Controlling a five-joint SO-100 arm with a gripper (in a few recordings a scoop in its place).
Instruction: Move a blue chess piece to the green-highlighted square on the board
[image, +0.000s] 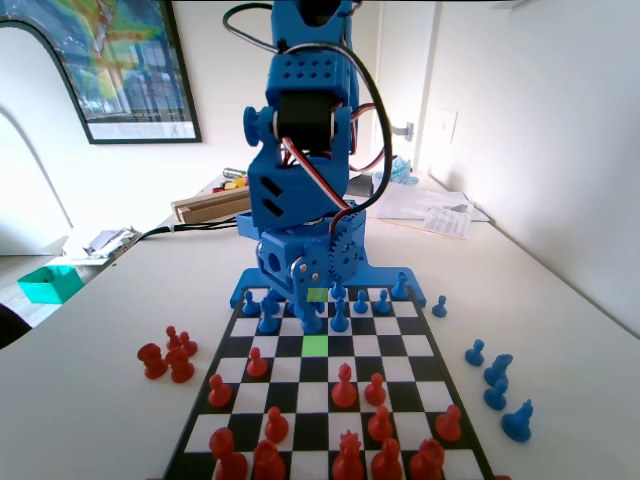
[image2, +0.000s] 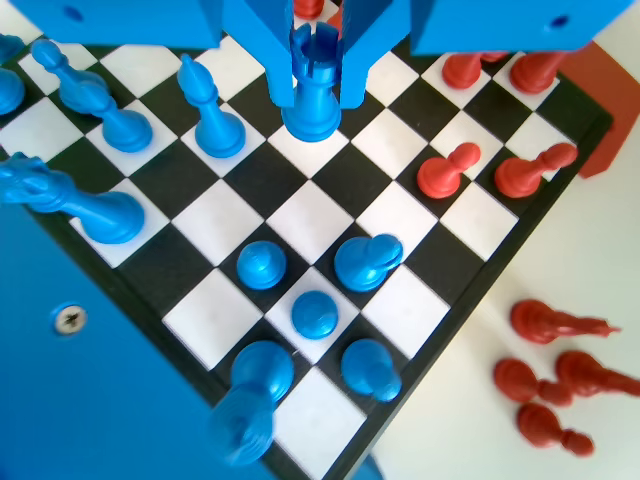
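The board (image: 330, 400) lies on the counter (image: 560, 300), its green-highlighted square (image: 315, 345) bare in the fixed view. The blue arm (image: 305, 150) folds steeply down over its own end. The hand (image2: 315, 95) straddles a crenellated blue chess piece (image2: 312, 100), jaws flanking it; they are clenched on it. Carry the piece on to the green square and set it down.
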